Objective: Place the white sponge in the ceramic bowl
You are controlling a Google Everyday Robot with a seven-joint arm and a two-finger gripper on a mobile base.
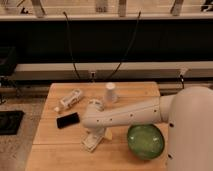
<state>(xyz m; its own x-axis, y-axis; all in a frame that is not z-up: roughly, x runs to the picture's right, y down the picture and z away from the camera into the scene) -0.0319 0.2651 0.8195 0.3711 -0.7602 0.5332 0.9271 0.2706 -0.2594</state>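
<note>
In the camera view, the white arm point(135, 112) is reaching from the right across the wooden surface point(57, 150), ending left of centre. Its pincer point(95, 137) is pointing down at the near half of the surface. The sponge point(91, 144) is lying right at the pincer's tip as a pale, tilted block that is merging with it. I cannot tell whether the pincer is open, closed or gripping the sponge, nor whether the sponge is resting on the wood or lifted. The green bowl point(145, 141) is sitting to the right of the sponge, near but apart from it, close to the near right corner and just beside the robot's white body point(192, 130). A black phone point(67, 120) is lying flat to the left of the arm's end. Farther back, a white labelled bottle point(71, 99) is lying on its side, and a white cup point(110, 92) is standing upright near the far edge. Two black cables point(71, 50) are hanging down the dark wall behind.
</note>
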